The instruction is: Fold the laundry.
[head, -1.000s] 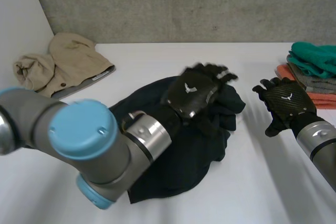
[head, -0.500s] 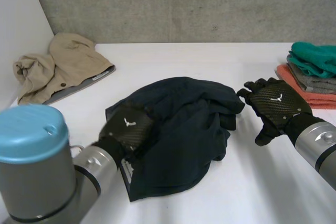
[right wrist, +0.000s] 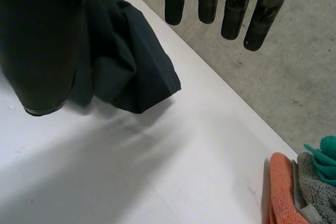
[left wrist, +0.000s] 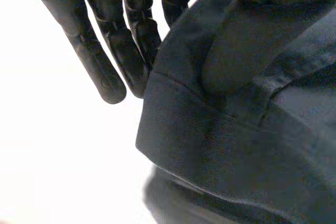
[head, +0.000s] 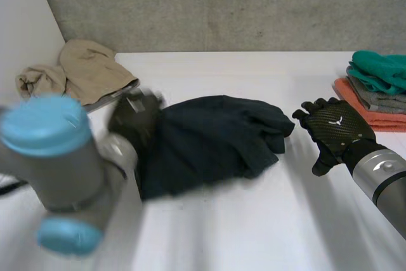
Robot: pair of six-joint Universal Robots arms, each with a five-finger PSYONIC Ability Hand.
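A dark navy garment (head: 216,138) lies crumpled in the middle of the white table (head: 254,233). My left hand (head: 134,117) is at its left edge, raised a little, with the arm in front of it. In the left wrist view the garment's hemmed edge (left wrist: 252,119) is drawn over the thumb beside the fingers (left wrist: 105,40), so the hand is shut on the cloth. My right hand (head: 336,132) hovers open just right of the garment's right corner (right wrist: 126,61), its fingers (right wrist: 231,3) straight and touching nothing.
A beige garment (head: 76,74) lies bunched at the back left by the side wall. A stack of folded teal, grey and orange cloths (head: 377,87) sits at the right edge, beyond the right hand (right wrist: 299,187). A concrete wall runs along the table's back.
The left hand crossed from the garment's right side to its left edge, closed on it and pulled it left and upward. The right hand has hardly moved.
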